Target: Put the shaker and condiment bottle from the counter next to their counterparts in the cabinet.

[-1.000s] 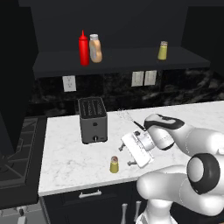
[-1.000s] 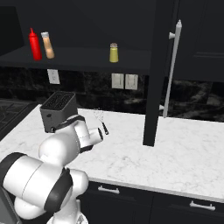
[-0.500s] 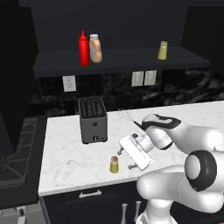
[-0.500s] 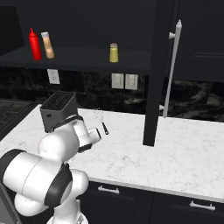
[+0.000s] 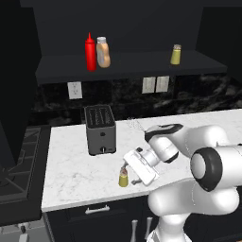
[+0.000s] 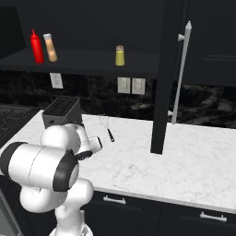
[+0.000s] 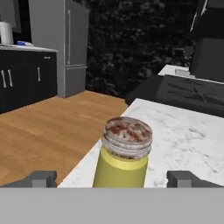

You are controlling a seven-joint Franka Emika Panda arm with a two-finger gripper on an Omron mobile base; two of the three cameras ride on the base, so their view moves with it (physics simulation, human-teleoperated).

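A: Where does the shaker (image 5: 123, 178) stand relative to the toaster (image 5: 99, 129)?

B: On the counter (image 5: 71, 175), toward its front edge from the toaster and off to the side nearer the arm — upright, cap up. The hand view shows its brownish cap (image 7: 127, 136) centred between the two finger tips.

A: Jaws?

B: Spread wide, released. The gripper (image 5: 125, 166) sits just beside the shaker, level with its upper part; one tip (image 7: 38, 179) flanks it on each side, with clear gaps. Nothing is grasped.

A: Why a sideways approach?

B: My judgement — a horizontal grasp keeps the shaker upright for carrying, and the hand can then slide it straight onto the shelf without turning it.

A: The rest of the task?

B: The condiment bottle (image 5: 103, 52) already stands on the cabinet (image 5: 142, 64) shelf, above the toaster, touching or almost touching the red squeeze bottle (image 5: 90, 52). The twin shaker (image 5: 176, 55) stands alone on the same shelf, well apart from that pair, on the arm's side of the toaster. That is the spot the counter shaker is meant for.

A: Risk?

B: The shaker is near the counter edge; a nudge before the jaws close could tip it off.
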